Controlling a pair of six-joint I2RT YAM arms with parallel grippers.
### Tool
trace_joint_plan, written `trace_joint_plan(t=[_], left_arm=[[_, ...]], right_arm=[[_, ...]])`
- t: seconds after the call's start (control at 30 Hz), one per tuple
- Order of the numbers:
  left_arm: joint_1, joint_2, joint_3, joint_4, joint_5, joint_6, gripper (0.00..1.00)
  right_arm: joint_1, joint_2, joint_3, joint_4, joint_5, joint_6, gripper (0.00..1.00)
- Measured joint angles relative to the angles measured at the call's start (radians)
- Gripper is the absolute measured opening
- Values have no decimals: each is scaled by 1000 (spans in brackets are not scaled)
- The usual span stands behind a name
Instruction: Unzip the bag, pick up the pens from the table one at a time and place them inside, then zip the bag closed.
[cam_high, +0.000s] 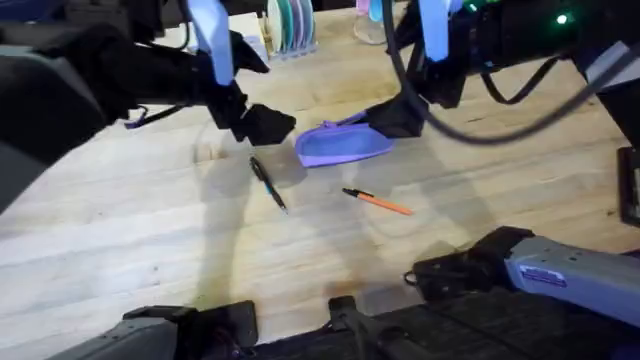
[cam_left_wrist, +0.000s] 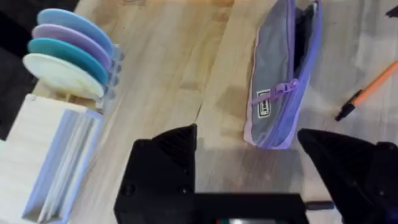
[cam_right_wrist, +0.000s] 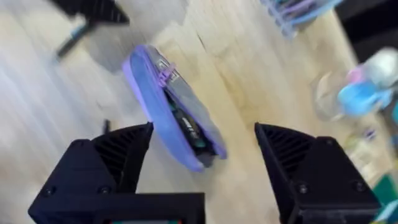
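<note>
The lavender bag (cam_high: 340, 145) lies on the table (cam_high: 120, 240), between my two grippers. My left gripper (cam_high: 265, 125) hovers open just left of it; the left wrist view shows the bag (cam_left_wrist: 283, 81) beyond the spread fingers (cam_left_wrist: 165, 168), its zip pull (cam_left_wrist: 278, 92) partway along and a dark gap at the far end. My right gripper (cam_high: 395, 118) is open at the bag's right end, above the bag (cam_right_wrist: 174, 115), whose mouth gapes. The black pen (cam_high: 268, 184) and the orange pen (cam_high: 378, 202) lie on the wood in front of the bag.
A rack of coloured plates (cam_high: 290, 25) and a clear cup (cam_high: 370, 20) stand at the back. A pale wooden box (cam_left_wrist: 43, 143) sits beside the rack. A dark object (cam_high: 630, 185) is at the right edge. Bare wood spreads in front of the pens.
</note>
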Motion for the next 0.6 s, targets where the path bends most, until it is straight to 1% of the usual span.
trace_joint_plan(t=[0.13,0.2,0.33,0.53,0.57,0.6], left_arm=[[21,-23,0,-11,-6,0,992],[25,-26,0,-10,-7,0,992],[25,-26,0,-13,-8,0,992],[25,-26,0,-14,-8,0,992],[25,-26,0,-13,-8,0,992],[25,-26,0,-14,-8,0,992]], right_arm=[[0,0,0,1,6,-190,998],[0,0,0,1,7,-259,998],[0,0,0,1,6,-332,997],[0,0,0,5,0,-370,997],[0,0,0,4,-1,-379,941],[0,0,0,3,-1,-380,803]])
